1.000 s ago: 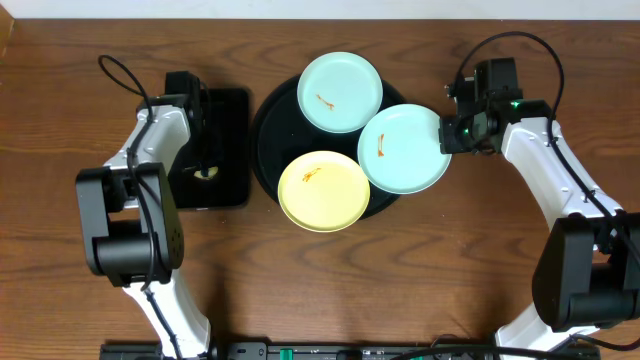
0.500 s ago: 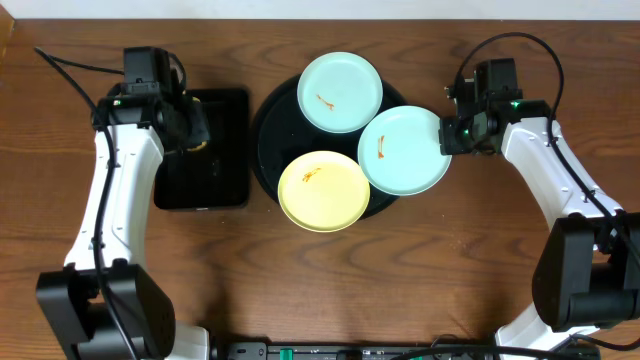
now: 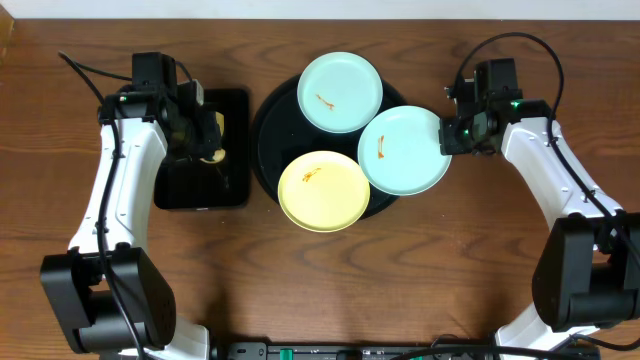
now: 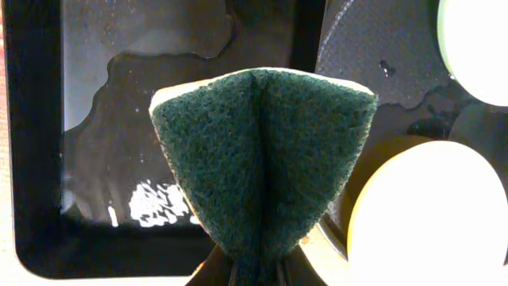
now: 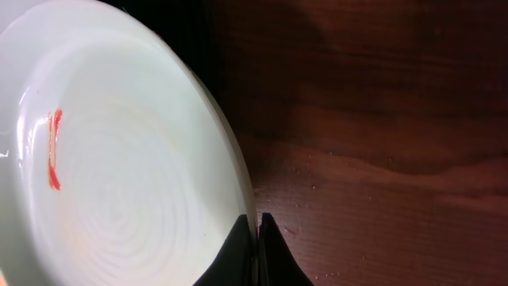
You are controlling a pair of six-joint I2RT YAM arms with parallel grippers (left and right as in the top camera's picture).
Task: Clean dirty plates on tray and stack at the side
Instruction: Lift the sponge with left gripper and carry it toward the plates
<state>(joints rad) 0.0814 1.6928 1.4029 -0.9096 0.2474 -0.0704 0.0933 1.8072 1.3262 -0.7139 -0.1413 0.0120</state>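
Note:
Two plates lie on the round black tray (image 3: 268, 120) and one is held up over its right edge: a mint plate (image 3: 340, 92) at the back, a mint plate (image 3: 403, 150) at the right, a yellow plate (image 3: 323, 190) in front, each with an orange-red smear. My right gripper (image 3: 447, 136) is shut on the right mint plate's rim (image 5: 238, 179). My left gripper (image 3: 208, 150) is shut on a folded green sponge (image 4: 262, 163) and holds it above the rectangular tray's right side; the yellow plate (image 4: 432, 214) shows to its right.
A smaller rectangular black tray (image 3: 205, 185), wet inside (image 4: 111, 119), lies left of the round tray. Brown wooden table (image 3: 450, 260) lies all around. The right mint plate overhangs the round tray's right rim.
My left arm swung out from over the rectangular tray to the left, then came back right with the sponge showing in its gripper. The right arm and plates have not moved.

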